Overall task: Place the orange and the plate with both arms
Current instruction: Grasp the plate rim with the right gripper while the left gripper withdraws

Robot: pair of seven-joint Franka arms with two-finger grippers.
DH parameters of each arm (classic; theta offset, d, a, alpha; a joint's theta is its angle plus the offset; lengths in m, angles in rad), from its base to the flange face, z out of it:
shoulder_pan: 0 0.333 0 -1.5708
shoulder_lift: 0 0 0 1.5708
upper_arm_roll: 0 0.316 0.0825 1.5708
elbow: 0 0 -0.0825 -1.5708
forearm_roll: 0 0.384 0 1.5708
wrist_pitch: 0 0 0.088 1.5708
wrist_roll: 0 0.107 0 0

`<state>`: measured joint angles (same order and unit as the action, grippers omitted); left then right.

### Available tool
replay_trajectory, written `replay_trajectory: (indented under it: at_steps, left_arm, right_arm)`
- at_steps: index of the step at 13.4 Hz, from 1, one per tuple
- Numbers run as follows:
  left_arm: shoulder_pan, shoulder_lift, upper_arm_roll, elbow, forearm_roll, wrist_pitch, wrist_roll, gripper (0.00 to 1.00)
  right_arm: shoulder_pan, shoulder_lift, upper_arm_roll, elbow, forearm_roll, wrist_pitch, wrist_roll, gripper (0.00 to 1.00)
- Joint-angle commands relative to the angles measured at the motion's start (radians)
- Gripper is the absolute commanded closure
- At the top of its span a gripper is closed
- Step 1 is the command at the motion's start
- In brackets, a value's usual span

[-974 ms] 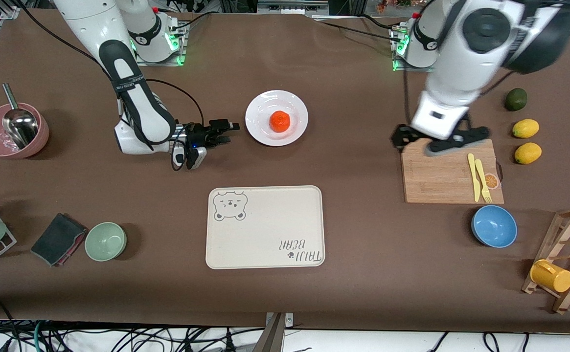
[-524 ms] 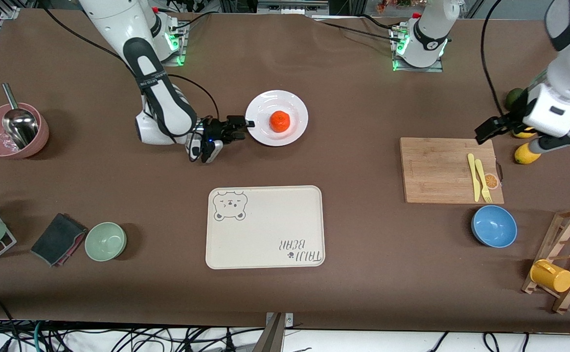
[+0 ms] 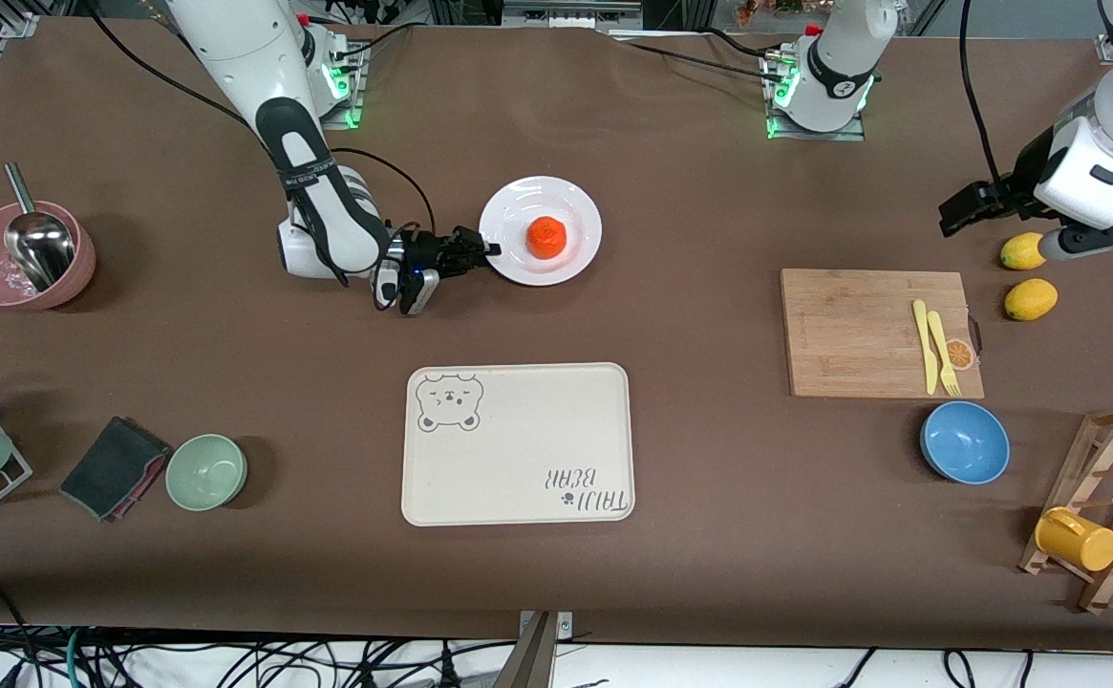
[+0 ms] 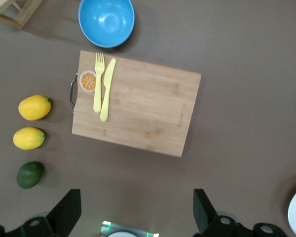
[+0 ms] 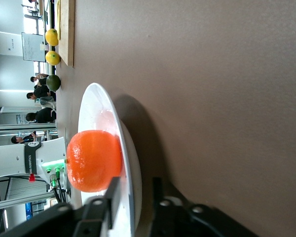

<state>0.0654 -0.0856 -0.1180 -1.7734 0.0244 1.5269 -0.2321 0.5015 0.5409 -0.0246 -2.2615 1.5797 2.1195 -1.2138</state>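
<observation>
The white plate point(image 3: 518, 205) lies mid-table between the two arm bases, and the orange point(image 3: 546, 237) rests in its middle. My right gripper point(image 3: 480, 253) is low at the plate's rim on the side toward the right arm's end, closing on that rim. The right wrist view shows one finger over the plate point(image 5: 96, 106) rim beside the orange point(image 5: 93, 160) and the other under it, at the right gripper point(image 5: 135, 185). My left gripper point(image 3: 1010, 229) hangs open and empty over the table by the lemons; the left gripper point(image 4: 135, 212) holds nothing.
A cream bear tray point(image 3: 518, 444) lies nearer the camera than the plate. Toward the left arm's end are a cutting board point(image 3: 862, 330) with yellow cutlery, two lemons point(image 3: 1031, 299), a blue bowl point(image 3: 965, 441) and a rack. A green bowl point(image 3: 206, 471) and pink bowl point(image 3: 26, 253) sit at the other end.
My right gripper slid up to the plate's rim and its fingers are closing around it. The left arm swung away from over the cutting board to the lemons' end of the table.
</observation>
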Motion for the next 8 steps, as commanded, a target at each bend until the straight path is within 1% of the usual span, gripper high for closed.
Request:
replay_trajectory:
  at_steps: [1,4,5,7,8]
  left_arm:
    - [0.001,-0.003,-0.003,0.028,-0.024,-0.073,0.066,0.0]
    - [0.001,-0.008,-0.015,0.031,-0.021,-0.091,0.111,0.0]
    - [0.001,-0.01,-0.003,0.041,-0.026,-0.083,0.114,0.0]
    - [-0.003,0.012,0.058,0.077,-0.078,-0.083,0.116,0.0]
    - [-0.006,0.023,0.069,0.1,-0.087,-0.083,0.114,0.0]
  right_arm:
    - [0.008,-0.002,0.0,-0.004,0.023,0.002,-0.024,1.0]
    - [0.008,-0.004,0.0,-0.001,0.023,0.002,-0.024,1.0]
    - [0.008,-0.006,0.0,0.0,0.023,0.0,-0.023,1.0]
    - [0.006,-0.016,-0.003,0.017,0.022,-0.007,-0.007,1.0]
    - [0.005,-0.016,-0.009,0.034,0.022,-0.015,-0.006,1.0]
